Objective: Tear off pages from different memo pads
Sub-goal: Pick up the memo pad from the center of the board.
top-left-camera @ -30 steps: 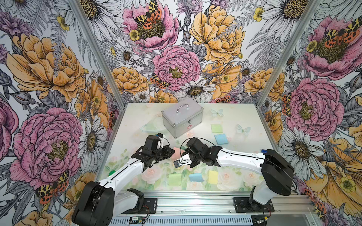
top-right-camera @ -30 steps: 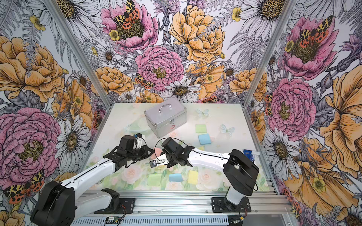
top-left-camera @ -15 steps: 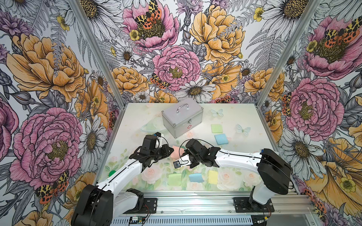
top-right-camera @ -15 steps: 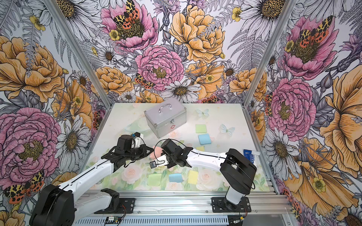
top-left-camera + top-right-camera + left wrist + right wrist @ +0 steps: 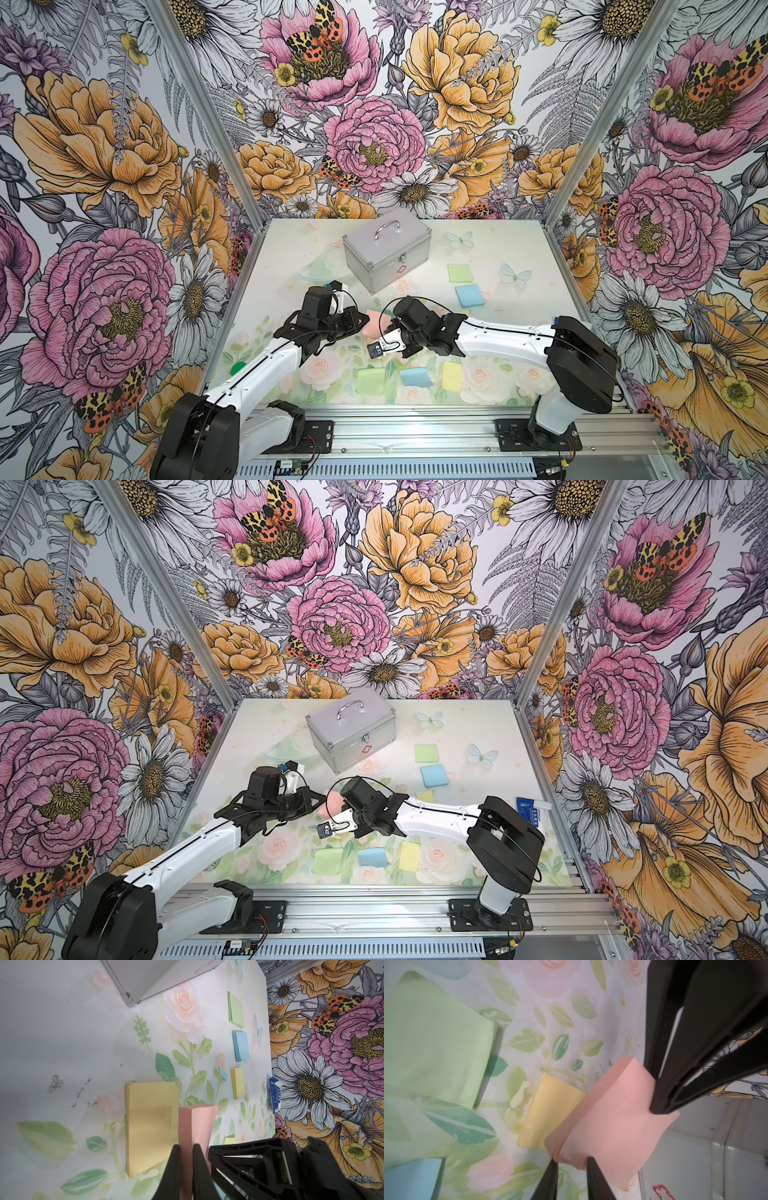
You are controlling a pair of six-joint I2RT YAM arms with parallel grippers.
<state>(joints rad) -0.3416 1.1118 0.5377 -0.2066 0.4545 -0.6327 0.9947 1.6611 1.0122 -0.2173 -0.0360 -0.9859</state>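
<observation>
Both arms have shifted a little to the left since a second ago, carrying the salmon-pink memo pad (image 5: pixel 375 326) with them. The arrangement is otherwise unchanged.

Pad position: raised off the table on the robot side of the case, near it but not touching, held on a slant between the two tools.

Left gripper (image 5: pixel 186 1147): closed narrow on one edge of the pad. The left wrist view shows the stack's thickness clamped between both fingers.

Right gripper (image 5: pixel 571 1160): jaws narrow, set astride the opposite edge at a corner, where the paper bulges and creases. Whether they press on the paper, and whether one sheet or several lie between them, cannot be told.

Governing relation: the pad is square, so no long axis applies. The line from clamped edge to free edge runs from the left tool to the right tool, across the table on the robot side of the case. Both tools are at the pad. Separation probably requires the right gripper to draw away along that line while the left gripper anchors the stack.

Directly below the pad lies a yellow square (image 5: pixel 149 1126); whether it is a pad or a sheet cannot be told. Farther from the case, toward the robot bases, lie a green page (image 5: pixel 370 380), a blue page (image 5: pixel 415 376) and a yellow page (image 5: pixel 452 374).

Container: the case is closed; its contents are not visible.
</observation>
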